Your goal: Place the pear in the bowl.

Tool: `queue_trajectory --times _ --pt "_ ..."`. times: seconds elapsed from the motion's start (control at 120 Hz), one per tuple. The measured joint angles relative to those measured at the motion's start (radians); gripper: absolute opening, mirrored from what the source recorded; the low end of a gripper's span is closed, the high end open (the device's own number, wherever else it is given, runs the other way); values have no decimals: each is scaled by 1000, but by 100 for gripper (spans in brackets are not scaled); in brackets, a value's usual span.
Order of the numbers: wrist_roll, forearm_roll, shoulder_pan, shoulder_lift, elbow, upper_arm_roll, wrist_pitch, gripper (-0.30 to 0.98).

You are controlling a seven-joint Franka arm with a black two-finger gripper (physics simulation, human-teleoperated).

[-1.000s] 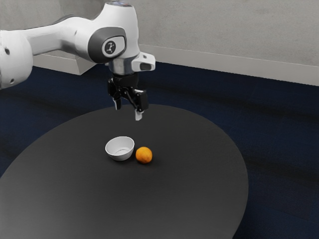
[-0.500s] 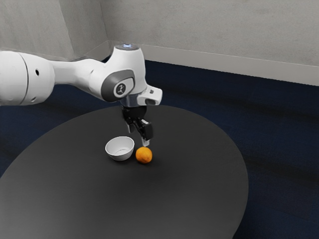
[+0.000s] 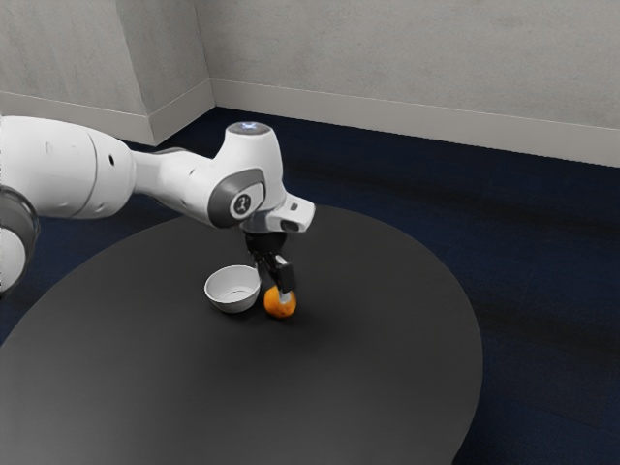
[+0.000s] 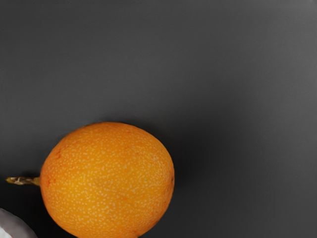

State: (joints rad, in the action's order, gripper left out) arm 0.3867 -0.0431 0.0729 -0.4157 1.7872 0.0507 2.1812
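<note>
Looks like the grasping step: reaches with the gripper, apparently spread open, to the orange fruit, just right of the bowl. Needs centring, closing, then lifting left.

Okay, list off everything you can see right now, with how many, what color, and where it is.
Fruit: one, orange with pale speckles, on the table beside the bowl
Stem: one, brownish green, on the fruit
Bowl: one, white, on the table, toward the exterior view's left from the fruit
Table: one, round, dark gray, under the fruit and bowl
Edge of something: one, gray and white, near the stem in the wrist view; too little shows to name it
Floor: one, dark blue, around the table
Wall: several faces, gray, with a pale baseboard, behind the table
Arm: one, white and gray, from the exterior view's left
Gripper: one, black, down at the fruit
</note>
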Motion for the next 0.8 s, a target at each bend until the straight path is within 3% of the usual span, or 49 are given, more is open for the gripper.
queue_trajectory --times 0.8 --pt "176 56 -31 -141 -119 -12 -29 69"
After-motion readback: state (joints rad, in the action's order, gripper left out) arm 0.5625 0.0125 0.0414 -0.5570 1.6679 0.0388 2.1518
